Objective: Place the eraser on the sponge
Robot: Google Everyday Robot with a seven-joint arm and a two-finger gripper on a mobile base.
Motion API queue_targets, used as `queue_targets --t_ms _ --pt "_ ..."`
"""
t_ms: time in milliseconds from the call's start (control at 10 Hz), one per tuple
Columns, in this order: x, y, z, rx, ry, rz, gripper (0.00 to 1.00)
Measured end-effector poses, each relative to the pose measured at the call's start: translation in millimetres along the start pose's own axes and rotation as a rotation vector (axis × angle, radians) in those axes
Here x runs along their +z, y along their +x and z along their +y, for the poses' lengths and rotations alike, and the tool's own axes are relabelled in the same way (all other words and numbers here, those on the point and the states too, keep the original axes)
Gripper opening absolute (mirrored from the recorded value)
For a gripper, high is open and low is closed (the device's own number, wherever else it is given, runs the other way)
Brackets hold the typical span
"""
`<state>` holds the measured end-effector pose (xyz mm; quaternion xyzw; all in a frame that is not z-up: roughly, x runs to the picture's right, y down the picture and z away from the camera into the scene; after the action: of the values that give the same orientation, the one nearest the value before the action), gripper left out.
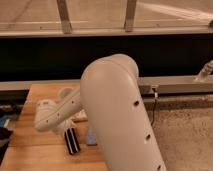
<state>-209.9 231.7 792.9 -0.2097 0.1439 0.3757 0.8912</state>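
The eraser [71,141] is a black bar with a pale stripe, lying on the wooden table [30,150] near its front. Just to its right, a sliver of the blue-grey sponge [91,136] shows; my big white arm [117,110] covers the rest of it. My gripper [66,130] is at the end of the wrist, low over the far end of the eraser and mostly hidden by the wrist housing.
A white packet [80,116] lies behind the eraser, partly under the arm. A dark object [4,136] sits at the table's left edge. A metal rail and a dark wall run behind the table, and speckled floor lies to the right.
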Motion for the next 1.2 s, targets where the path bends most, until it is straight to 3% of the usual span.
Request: queue_targets --t_ms 300,400,800,1200 --pt "0.5 1.5 -1.3 0.002 0.001 0.001 0.05" --pt "1.0 1.8 -1.3 0.002 0.001 0.002 0.01" --pt "-8.5 2.5 -12.1 0.028 0.005 -0.028 0.00" --pt "-47.0 11.5 -44.6 0.099 0.046 -0.099 0.00"
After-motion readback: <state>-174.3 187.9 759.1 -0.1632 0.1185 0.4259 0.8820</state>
